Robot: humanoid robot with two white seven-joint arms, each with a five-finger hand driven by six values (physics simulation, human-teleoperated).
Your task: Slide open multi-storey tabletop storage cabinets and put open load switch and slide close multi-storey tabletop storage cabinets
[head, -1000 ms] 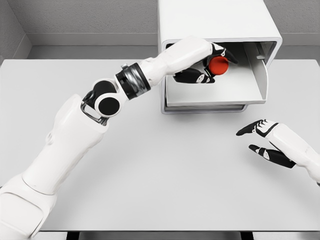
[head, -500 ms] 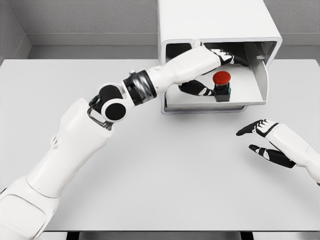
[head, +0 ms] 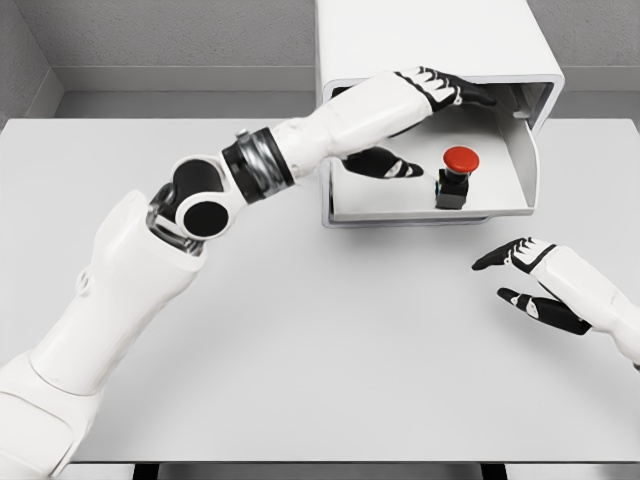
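Drawer: the cabinet [head: 440, 50] at the back of the table [head: 300, 350] has one drawer [head: 500, 195] pulled out toward the robot, its floor exposed. So the opening step looks done.

Switch: the switch [head: 456, 175], a dark body with a red round button on top, stands upright on the drawer floor, right of the middle and near the front lip. Nothing touches it. The placing step looks done too.

Left hand: the left hand [head: 420, 115] is over the drawer, up near the cabinet's upper edge. Its fingers [head: 455, 92] are spread toward the right and the thumb hangs lower, just left of the switch but apart from it. It holds nothing.

Right hand: the right hand [head: 530, 280] hangs over the table in front of the cabinet and to its right, well apart from the drawer. Its fingers are loosely open and empty.

Left to do: the drawer is not yet pushed in. By my reading, only the closing remains.

Next move needs: the left hand must clear the drawer opening first, then a hand has to press on the drawer front and slide it straight back.

Risk: a quick shove could tip the tall switch.
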